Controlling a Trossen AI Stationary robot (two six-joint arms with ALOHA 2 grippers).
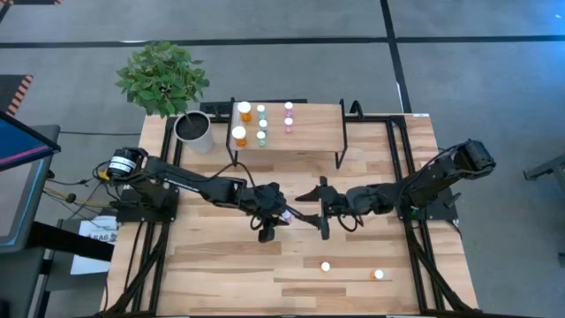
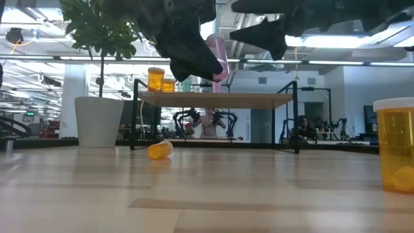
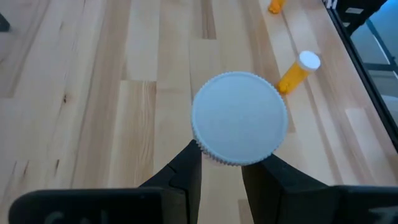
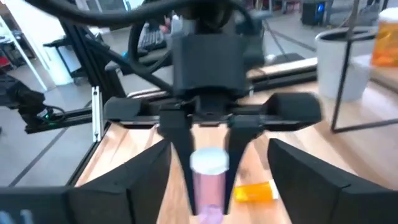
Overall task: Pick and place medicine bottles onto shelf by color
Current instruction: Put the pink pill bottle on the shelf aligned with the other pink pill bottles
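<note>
We see both arms meeting over the middle of the table (image 1: 221, 274) in the high view. The left gripper (image 1: 275, 218) comes in from the left of the frame and has its fingers (image 3: 186, 177) clamped on a pink bottle (image 2: 218, 58) with a white cap (image 3: 239, 118); in the low view this bottle hangs above the table, near the top centre of the frame, tilted. In the right wrist view the same pink bottle (image 4: 209, 180) stands between the left gripper's two fingers, cap up.

The right gripper (image 1: 320, 210) reaches in from the right of the high view and sits just beside the left one, its fingers (image 4: 311, 177) spread wide apart on either side of the pink bottle, not touching it.

The shelf (image 1: 318, 132) stands at the upper centre of the high view. On its left part we count two orange bottles (image 1: 244, 111), three pale teal bottles (image 1: 261, 113) beside them and two small pink bottles (image 1: 289, 109) further right. A white plant pot (image 1: 195, 131) with a leafy plant (image 1: 161, 78) stands just left of the shelf.

Two orange bottles wait on the table in the lower right of the high view: one (image 1: 326, 266) near the centre and one (image 1: 379, 275) further right. In the low view, one lies on its side (image 2: 160, 149) at centre left, and another stands upright (image 2: 396, 144) at the right edge
</note>
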